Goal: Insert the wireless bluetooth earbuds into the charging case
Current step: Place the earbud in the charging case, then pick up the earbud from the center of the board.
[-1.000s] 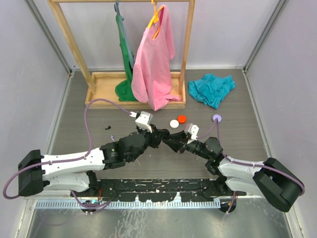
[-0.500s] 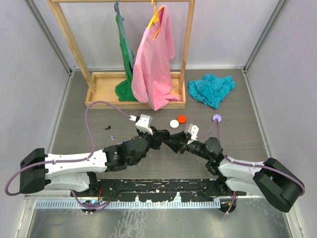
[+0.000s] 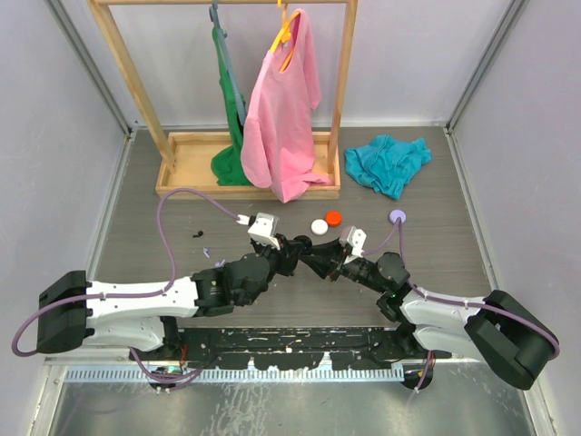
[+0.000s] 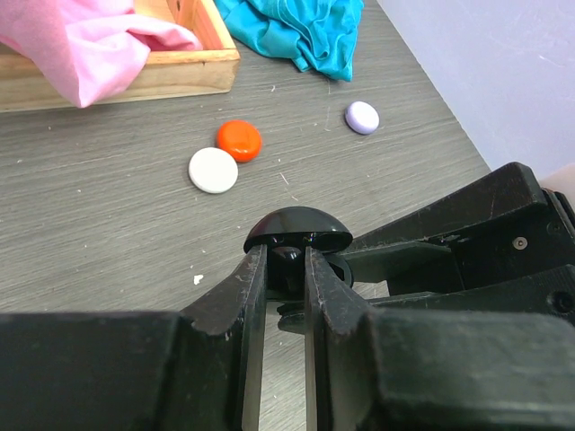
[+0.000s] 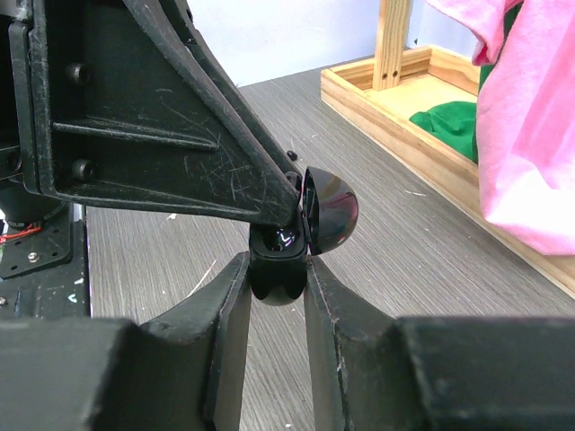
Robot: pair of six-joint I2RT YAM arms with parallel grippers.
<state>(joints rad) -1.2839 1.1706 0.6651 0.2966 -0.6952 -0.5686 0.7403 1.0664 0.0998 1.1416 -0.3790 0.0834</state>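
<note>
The left gripper, its fingers pinched almost together on what looks like a small glossy black earbud, points in from the left. Its tips sit right at the open mouth of the glossy black rounded charging case. The bud's stem direction is hidden. The case's domed lid stands open just beside the fingertips and is the likeliest thing to foul. The right gripper clamps the case body from the right. Farther back lie a white round disc, a red round disc and a lilac round disc, well apart from both grippers.
</note>
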